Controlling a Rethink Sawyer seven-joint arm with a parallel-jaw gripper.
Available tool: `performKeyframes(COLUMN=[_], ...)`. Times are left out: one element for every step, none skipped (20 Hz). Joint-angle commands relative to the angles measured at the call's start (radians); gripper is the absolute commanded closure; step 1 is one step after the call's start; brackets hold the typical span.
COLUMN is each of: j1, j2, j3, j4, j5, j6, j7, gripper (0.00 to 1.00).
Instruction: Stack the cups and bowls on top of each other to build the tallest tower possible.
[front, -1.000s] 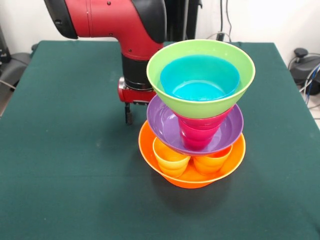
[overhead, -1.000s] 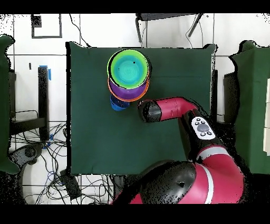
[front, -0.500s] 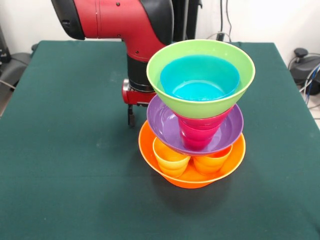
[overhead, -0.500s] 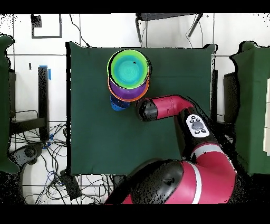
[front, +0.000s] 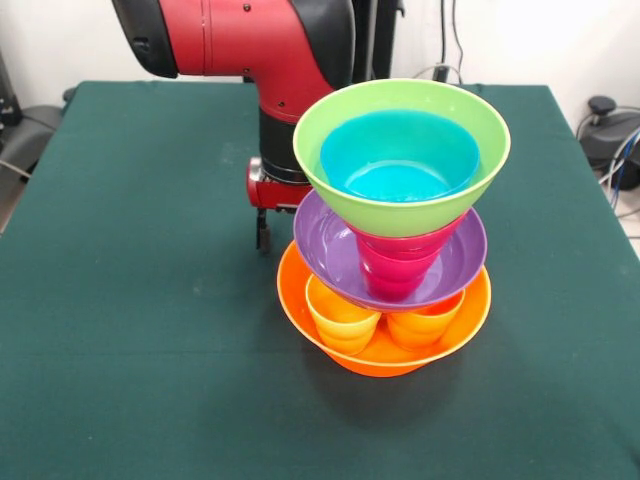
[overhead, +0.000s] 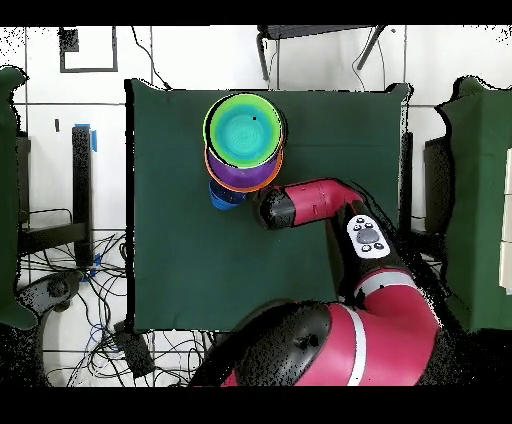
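1. Table: dark green cloth top; carries everything you see listed below.
2. Tower: stands right of centre in the front view, upright, on the cloth. In the overhead view it sits near the table's top edge.
3. Orange bowl: lg., tower base, resting on the cloth.
4. Yellow cup & orange cup: side by side inside the orange bowl, mouths up, under the purple bowl.
5. Purple bowl: lg., sits over those two cups, approx. level.
6. Red cup: mouth up in the purple bowl's centre; carries the lime green bowl. It may be more than one red piece nested; you can't tell from these views.
7. Lime green bowl: lg., top tier, rim highest point of the stack.
8. Light blue bowl: nested inside the lime green one.
9. Dark blue bowl: only seen in the overhead view, on the cloth touching or just beside the tower's base, on the side toward the robot.
10. Gripper: low behind the tower's left side in the front view, tip near the cloth, just beside the orange bowl's rim. One dark finger shows; the fingers are spread wide. Red/black arm comes down above it.
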Motion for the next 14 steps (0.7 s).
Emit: performKeyframes(j1=[0.074, 0.076, 0.08, 0.085, 0.089, 0.091, 0.09, 0.09, 0.091, 0.091, 0.091, 0.092, 0.093, 0.092], j2=[0.122, 0.124, 0.123, 0.121, 0.117, 0.115, 0.112, 0.113, 0.116, 0.118, 0.121, 0.124, 0.126, 0.13], j3=[0.083, 0.085, 0.085, 0.084, 0.082, 0.083, 0.084, 0.087, 0.089, 0.091, 0.093, 0.094, 0.096, 0.098], j4=[-0.033, -0.03, -0.025, -0.02, -0.013, -0.008, -0.001, 0.002, -0.001, -0.001, -0.004, -0.006, -0.008, -0.009], j5=[-0.004, 0.0, 0.003, 0.006, 0.009, 0.013, 0.015, 0.017, 0.02, 0.022, 0.023, 0.024, 0.026, 0.028], j6=[-0.013, -0.014, -0.017, -0.019, -0.022, -0.022, -0.024, -0.025, -0.025, -0.027, -0.028, -0.03, -0.03, -0.033], j7=[-0.023, -0.022, -0.016, -0.009, -0.002, 0.001, 0.001, 0.0, -0.001, 0.0, -0.001, 0.001, 0.0, 0.0], gripper=[0.0, 0.0, 0.0, 0.0, 0.0, 0.0, 0.0, 0.0, 0.0, 0.0, 0.0, 0.0, 0.0, 0.0])
